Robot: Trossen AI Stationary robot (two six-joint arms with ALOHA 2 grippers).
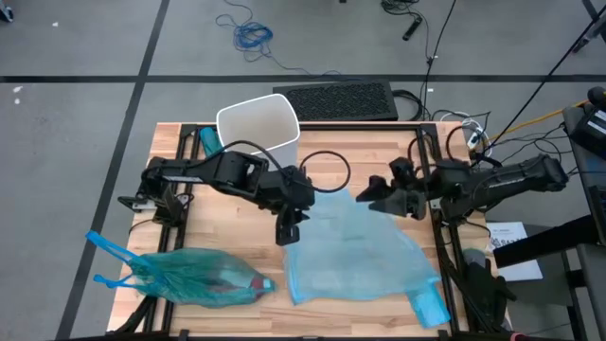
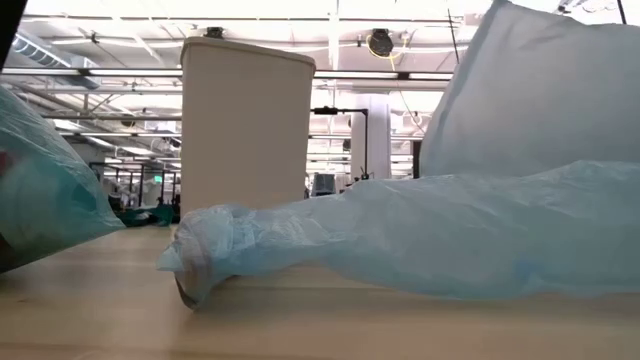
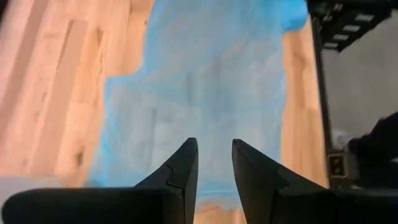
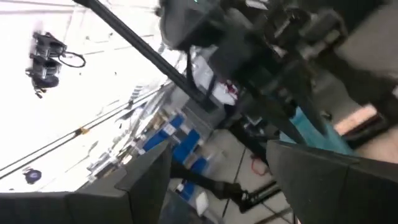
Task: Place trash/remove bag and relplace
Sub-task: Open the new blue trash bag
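Now the bag replacing step is in hand; the left gripper (image 1: pixel 285 234) hangs over the flat blue bag (image 1: pixel 355 251), fingers narrowly apart, gripping nothing I can see; the right gripper (image 1: pixel 365 195) is open at the bag's far edge; the trash sits in the tied bag (image 1: pixel 194 277), well away from both; next, a finger must pinch one layer to open the mouth toward the bin (image 1: pixel 258 125).

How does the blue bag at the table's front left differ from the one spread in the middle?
The tied bag is bulging, with things inside and its handles knotted; the flat bag is spread out with its far part lifted off the table, apparently empty. The tied bag looks darker, teal-tinted; the flat bag is paler. Both are thin blue plastic on the wooden table.
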